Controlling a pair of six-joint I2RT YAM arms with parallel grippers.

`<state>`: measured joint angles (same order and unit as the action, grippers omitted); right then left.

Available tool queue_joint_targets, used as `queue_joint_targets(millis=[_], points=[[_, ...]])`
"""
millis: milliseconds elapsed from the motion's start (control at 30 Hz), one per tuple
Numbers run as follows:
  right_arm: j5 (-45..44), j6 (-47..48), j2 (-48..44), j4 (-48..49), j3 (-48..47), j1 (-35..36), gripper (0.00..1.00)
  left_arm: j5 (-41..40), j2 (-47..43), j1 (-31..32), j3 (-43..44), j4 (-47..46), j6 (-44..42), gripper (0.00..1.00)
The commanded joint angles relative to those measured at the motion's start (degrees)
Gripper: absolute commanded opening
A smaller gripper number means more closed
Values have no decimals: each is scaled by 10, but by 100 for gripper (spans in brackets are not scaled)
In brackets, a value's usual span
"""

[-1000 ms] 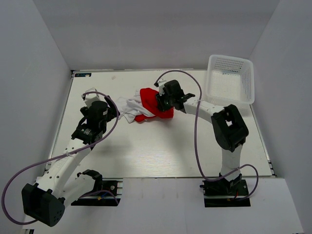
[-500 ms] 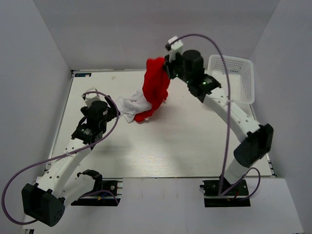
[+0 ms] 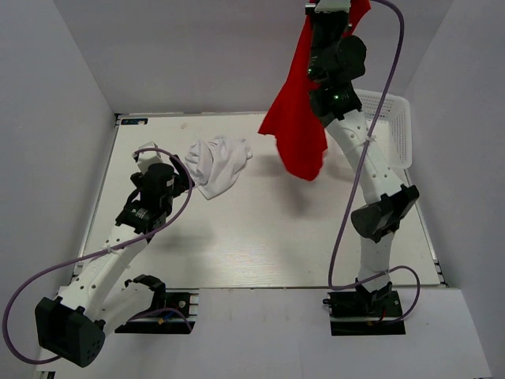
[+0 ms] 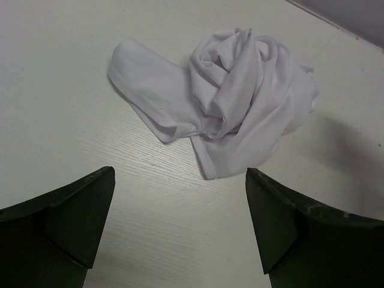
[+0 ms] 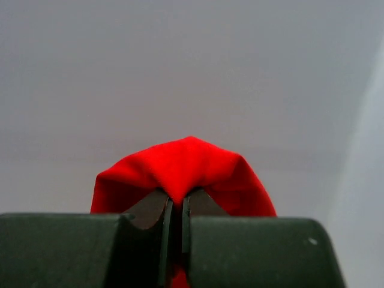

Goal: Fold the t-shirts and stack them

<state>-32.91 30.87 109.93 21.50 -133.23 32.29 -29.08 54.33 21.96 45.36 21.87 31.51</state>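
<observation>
hanging limp below the clamped right gripper: smooth red t-shirt | left gripper spread wide, crumpled white t-shirt just ahead

text: none legible | labels: a small one on the table's back-left edge | brands: none (arms, shirts and basket all unmarked)

In the right wrist view the right fingers hide all but a hump of the red t-shirt. In the overhead view the shirt's top runs off the upper edge, and shirt and arm cover the left side of the basket. The left fingers are cut off by the lower frame edge.
</observation>
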Motion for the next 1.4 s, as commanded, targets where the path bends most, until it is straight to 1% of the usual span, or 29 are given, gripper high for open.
queue_joint_targets(millis=[0, 33, 67, 100, 167, 200, 300, 400, 467, 533, 567, 600, 633, 667, 733, 800, 833, 867, 900, 933, 967, 1033, 1067, 1133, 1167, 1200, 1267, 1300, 1367], points=[[-53, 128, 23, 166, -67, -48, 0, 5, -7, -2, 5, -9, -1, 100], [-46, 124, 14, 182, -59, -57, 0, 5, -7, -2, 5, -9, -1, 100], [-43, 114, 0, 174, -36, -65, 0, 5, -7, -2, 5, -9, -1, 100], [-34, 73, -7, 168, -25, -98, 0, 5, -1, -2, 5, -9, -1, 100], [-30, 48, -37, 161, 15, -118, 0, 5, 6, -2, 5, -9, -1, 100], [-25, 22, -38, 153, 18, -151, 0, 5, 6, -2, 5, -9, -1, 100], [-15, 12, -34, 119, 13, -187, 0, 5, 18, -2, 16, -4, 4, 100], [-22, 22, -28, 103, 38, -216, 0, 5, 30, -2, 22, -4, 4, 100], [-23, 21, -31, 102, 74, -235, 0, 5, 36, -2, 29, 3, 4, 100], [-23, 9, -39, 92, 139, -252, 0, 5, 43, -2, 29, 10, 11, 100], [-15, -35, -52, 83, 158, -256, 0, 5, 48, -2, 34, 10, 16, 100], [1, -55, -58, 42, 175, -260, 0, 5, 54, -2, 39, 10, 23, 100], [8, -125, -63, 30, 232, -269, 0, 11, 54, -2, 53, 10, 30, 100], [20, -146, -65, 22, 255, -271, 0, 20, 65, -2, 64, 10, 30, 100], [19, -198, -74, 11, 336, -279, 0, 25, 90, -2, 101, 37, 36, 100], [3, -266, -71, -8, 378, -287, 0, 11, 120, -2, 121, 69, 57, 100], [5, -304, -61, -48, 383, -292, 13, 1, 132, -7, 142, 109, 78, 100], [4, -356, -54, -105, 379, -298, 36, 1, 145, -7, 154, 131, 89, 100], [-11, -386, -37, -140, 357, -302, 73, -6, 160, -13, 183, 152, 98, 100], [-6, -409, -20, -204, 329, -303, 90, 0, 190, -21, 196, 170, 104, 100], [6, -448, -14, -268, 302, -307, 90, 0, 205, -26, 207, 196, 115, 100], [92, -457, -2, -331, 279, -304, 90, 6, 227, -43, 229, 202, 116, 100], [117, -456, -7, -334, 278, -300, 90, 11, 242, -49, 229, 208, 116, 100], [202, -441, -19, -341, 278, -287, 90, 18, 254, -74, 238, 208, 116, 100], [207, -436, -24, -346, 281, -283, 90, 18, 254, -83, 238, 208, 116, 100], [188, -410, -33, -343, 288, -254, 90, 30, 262, -93, 238, 200, 110, 100], [182, -387, -51, -330, 313, -232, 90, 46, 271, -125, 231, 194, 109, 100], [194, -350, -56, -318, 322, -196, 90, 55, 279, -136, 221, 181, 109, 100], [210, -327, -67, -294, 362, -169, 90, 95, 288, -167, 206, 161, 103, 100]])
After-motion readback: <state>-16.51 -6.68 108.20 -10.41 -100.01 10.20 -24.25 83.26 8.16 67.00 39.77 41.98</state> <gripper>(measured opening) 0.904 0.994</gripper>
